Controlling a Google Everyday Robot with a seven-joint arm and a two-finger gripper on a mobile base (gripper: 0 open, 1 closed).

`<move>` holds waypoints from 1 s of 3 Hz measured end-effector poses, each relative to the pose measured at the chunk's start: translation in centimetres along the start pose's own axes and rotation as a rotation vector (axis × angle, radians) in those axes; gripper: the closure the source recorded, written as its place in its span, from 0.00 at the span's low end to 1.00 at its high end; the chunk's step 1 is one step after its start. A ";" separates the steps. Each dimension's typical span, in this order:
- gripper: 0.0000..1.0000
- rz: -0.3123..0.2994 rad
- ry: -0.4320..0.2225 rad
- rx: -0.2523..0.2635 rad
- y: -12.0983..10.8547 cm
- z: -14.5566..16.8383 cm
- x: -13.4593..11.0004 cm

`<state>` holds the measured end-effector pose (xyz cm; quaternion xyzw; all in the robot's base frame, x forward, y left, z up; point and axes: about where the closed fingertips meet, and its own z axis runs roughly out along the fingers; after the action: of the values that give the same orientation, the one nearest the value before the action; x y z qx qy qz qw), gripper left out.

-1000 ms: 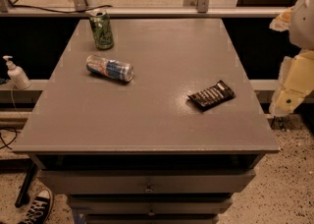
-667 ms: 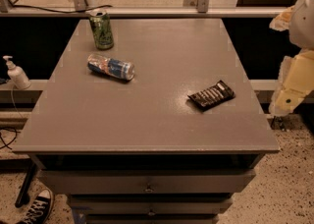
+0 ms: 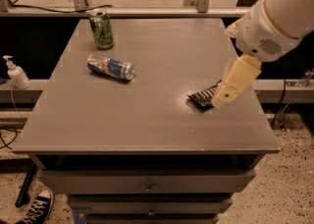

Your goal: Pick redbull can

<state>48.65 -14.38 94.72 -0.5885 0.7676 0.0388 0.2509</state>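
Grey bench (image 3: 147,125), drawers (image 3: 147,182) below. The redbull can (image 3: 111,67) lies on its side in the left back quarter, near an upright green can (image 3: 101,29) at the back left corner. The gripper (image 3: 230,88) hangs by the right edge, over a black wrapper (image 3: 200,98); it is spread wide. We judge the redbull can light, thin-walled, slick and prone to rolling: take it across its middle, gently.

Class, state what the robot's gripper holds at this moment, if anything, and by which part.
Nothing, as far as shows. The gripper hangs over the flat black snack wrapper; the slim silver-and-blue redbull can lies apart on its side.
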 end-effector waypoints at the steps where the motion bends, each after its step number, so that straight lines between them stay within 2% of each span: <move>1: 0.00 0.019 -0.138 -0.002 -2.2 3.8 -4.2; 2: 0.00 0.053 -0.259 0.012 -4.8 6.9 -8.2; 3: 0.00 0.053 -0.259 0.012 -4.8 6.9 -8.2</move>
<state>56.93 -6.17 93.38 -0.5567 0.7442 0.1162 0.3503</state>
